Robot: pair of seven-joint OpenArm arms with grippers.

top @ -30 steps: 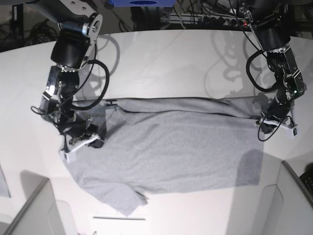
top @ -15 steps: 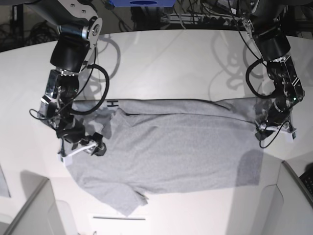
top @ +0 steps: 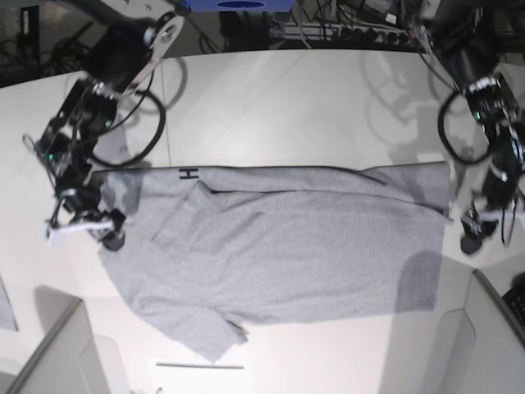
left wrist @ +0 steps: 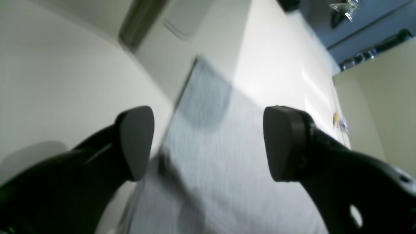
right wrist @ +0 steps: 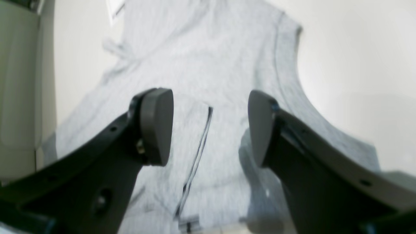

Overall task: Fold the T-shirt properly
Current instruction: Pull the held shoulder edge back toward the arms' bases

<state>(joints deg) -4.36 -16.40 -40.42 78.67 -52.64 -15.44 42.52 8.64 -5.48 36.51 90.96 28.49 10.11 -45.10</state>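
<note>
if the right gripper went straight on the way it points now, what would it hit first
Probably the grey T-shirt, whose folded-over cloth fills the gap ahead of the right gripper's open fingers. How far off it lies is hard to judge from this view.

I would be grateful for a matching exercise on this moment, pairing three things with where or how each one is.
1. T-shirt
2. left gripper
3. right gripper

A. open, at the end of the arm on the base view's left
B. grey, spread on the table
C. open, at the end of the arm on the base view's right

Pairs: 1-B; 2-C; 3-A
</note>
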